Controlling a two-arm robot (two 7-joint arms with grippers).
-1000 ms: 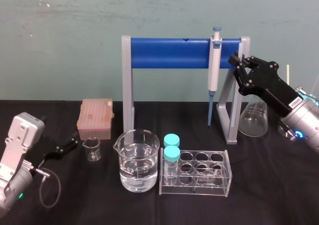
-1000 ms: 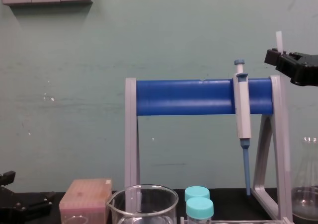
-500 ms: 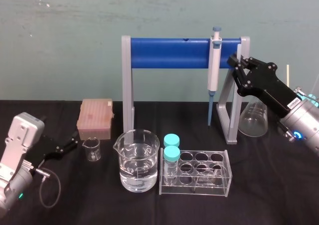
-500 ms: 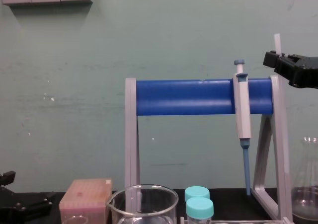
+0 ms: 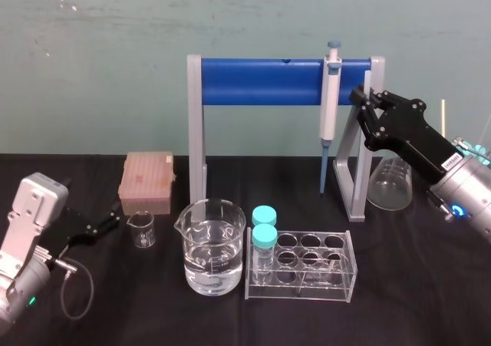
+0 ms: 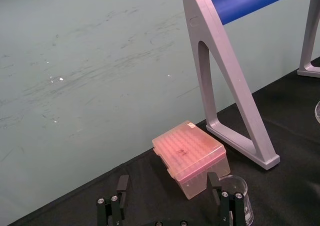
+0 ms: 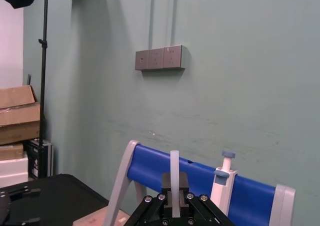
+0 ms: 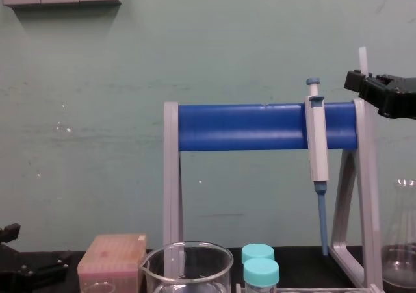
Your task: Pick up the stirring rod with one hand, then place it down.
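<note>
The stirring rod (image 7: 174,172) is a thin translucent-white rod standing upright between the black jaws of my right gripper (image 7: 174,198), which is shut on it. From the chest, its top end (image 8: 362,57) pokes above the gripper (image 8: 363,82), well above the top right of the blue stand. In the head view the right gripper (image 5: 364,100) hangs in the air beside the stand's right post. My left gripper (image 5: 115,222) rests low at the table's left, open, with nothing between its fingers (image 6: 121,186).
The blue-barred stand (image 5: 261,83) carries a grey-and-blue pipette (image 5: 330,100). In front stand a water-filled beaker (image 5: 211,246) and a clear tube rack (image 5: 303,265) with two teal-capped tubes. A pink tip box (image 5: 147,182) and small beaker (image 5: 141,229) sit left; a conical flask (image 5: 390,183) sits under the right arm.
My right gripper has sunk slightly with the rod still in it. The left arm has not moved.
</note>
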